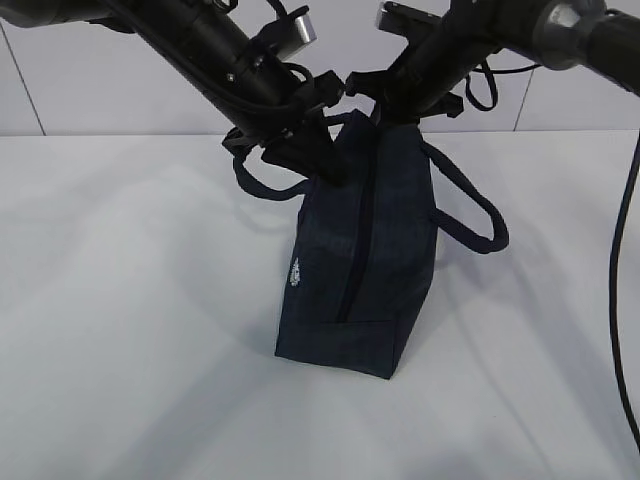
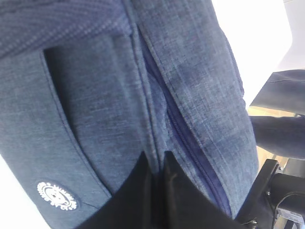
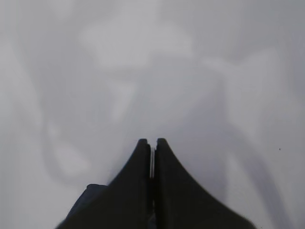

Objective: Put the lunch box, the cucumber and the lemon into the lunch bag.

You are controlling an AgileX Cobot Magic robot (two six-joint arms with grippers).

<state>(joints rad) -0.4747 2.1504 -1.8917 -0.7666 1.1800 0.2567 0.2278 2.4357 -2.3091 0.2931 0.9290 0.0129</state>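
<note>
The dark navy lunch bag (image 1: 385, 250) stands on one end on the white table, its top zipper (image 1: 357, 240) running down the side that faces me and looking closed. My left gripper (image 1: 335, 168) is shut on a fold of bag fabric beside the zipper, as the left wrist view (image 2: 156, 155) shows. My right gripper (image 1: 378, 112) is shut at the bag's upper end; in the right wrist view (image 3: 151, 141) a thin silvery sliver sits between its fingers. The lunch box, the cucumber and the lemon are out of view.
The bag's loop handles hang out on the left (image 1: 258, 185) and right (image 1: 482, 215). A white round logo (image 2: 57, 194) marks the bag's side. A black cable (image 1: 625, 300) hangs at the right edge. White table (image 1: 130, 330) surrounds the bag.
</note>
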